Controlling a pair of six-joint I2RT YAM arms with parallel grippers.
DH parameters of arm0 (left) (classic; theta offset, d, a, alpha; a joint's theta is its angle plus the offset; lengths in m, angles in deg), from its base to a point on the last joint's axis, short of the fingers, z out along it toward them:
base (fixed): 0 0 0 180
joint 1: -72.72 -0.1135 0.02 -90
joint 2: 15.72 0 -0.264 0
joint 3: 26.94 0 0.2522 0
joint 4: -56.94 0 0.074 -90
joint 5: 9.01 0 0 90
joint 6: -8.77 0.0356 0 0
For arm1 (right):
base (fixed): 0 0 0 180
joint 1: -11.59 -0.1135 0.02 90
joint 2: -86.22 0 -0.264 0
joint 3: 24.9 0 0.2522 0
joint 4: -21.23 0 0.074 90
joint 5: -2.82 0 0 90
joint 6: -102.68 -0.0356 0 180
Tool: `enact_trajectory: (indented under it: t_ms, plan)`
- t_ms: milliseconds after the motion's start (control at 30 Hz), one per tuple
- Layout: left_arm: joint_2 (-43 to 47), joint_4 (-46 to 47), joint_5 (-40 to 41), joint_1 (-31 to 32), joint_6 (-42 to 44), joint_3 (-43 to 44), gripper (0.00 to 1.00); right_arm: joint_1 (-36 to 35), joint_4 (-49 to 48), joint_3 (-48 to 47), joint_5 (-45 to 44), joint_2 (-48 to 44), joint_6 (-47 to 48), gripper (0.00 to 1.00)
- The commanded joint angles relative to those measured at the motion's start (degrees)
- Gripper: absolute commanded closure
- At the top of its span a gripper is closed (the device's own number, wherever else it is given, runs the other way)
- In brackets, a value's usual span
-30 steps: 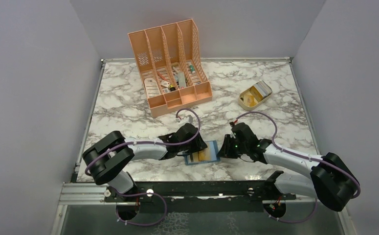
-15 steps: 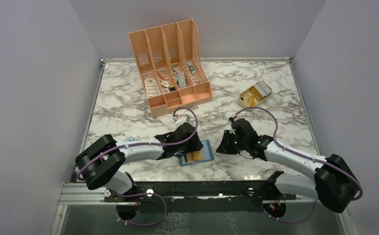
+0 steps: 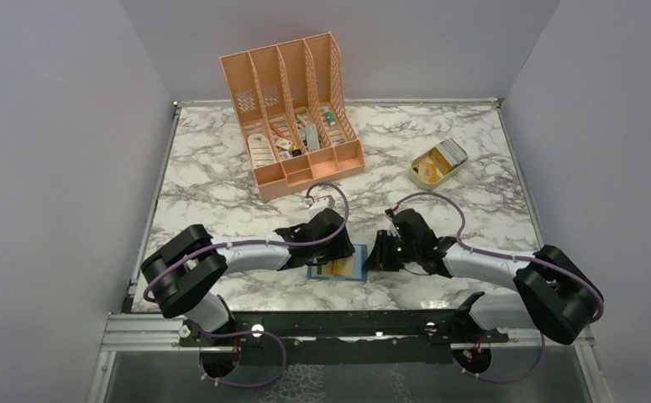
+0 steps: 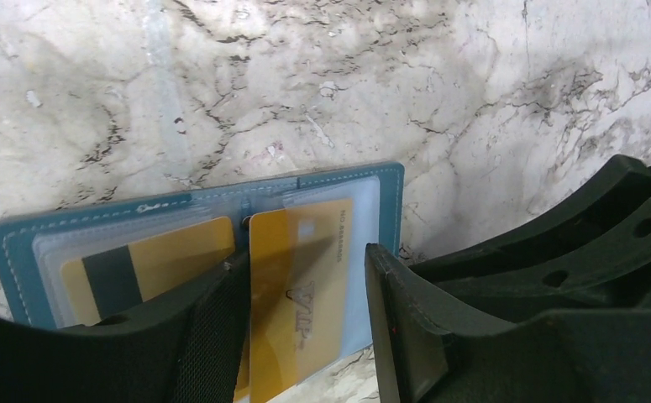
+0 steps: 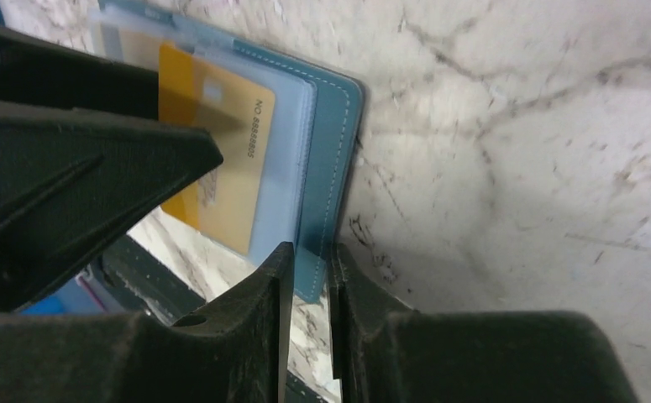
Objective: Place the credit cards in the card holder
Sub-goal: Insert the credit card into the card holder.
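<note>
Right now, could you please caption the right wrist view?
Right gripper pinches the open card holder's edge beside a gold card.

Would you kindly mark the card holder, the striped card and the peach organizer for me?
card holder (image 4: 7, 260): left wrist view, teal left border.
striped card (image 4: 170, 256): left wrist view, gold face.
peach organizer (image 3: 309, 178): top view, front wall.

White-grey marbled table (image 3: 221, 185) carrying three things. Peach desk organizer (image 3: 292, 113) standing toward far edge, left of centre, small items sitting in its slots. Tan oval tray (image 3: 438, 163) sitting far right, well apart from organizer. Teal card holder (image 4: 9, 252) lying open near front edge, centre, clear pockets facing up.
</note>
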Motion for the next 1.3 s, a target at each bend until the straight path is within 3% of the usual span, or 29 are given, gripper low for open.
enact_trajectory:
  t_ms: [0,333,733,1267]
  plan:
    - [-1.2,-0.2,1.1,1.0,1.0,2.5,0.48,-0.6,-7.4,3.8,5.3,-2.0,-4.3,0.79]
    - [4.1,-11.9,8.3,0.9,6.2,6.3,0.42,-0.6,-4.3,4.3,2.2,-6.3,-4.5,0.79]
    - [3.5,-9.1,0.5,0.9,4.4,3.9,0.41,-0.6,-4.9,3.7,1.6,-4.5,-4.1,0.79]
    - [0.2,-7.6,-0.5,0.9,3.1,3.0,0.41,-0.6,-5.8,3.5,1.9,-2.9,-3.8,0.79]
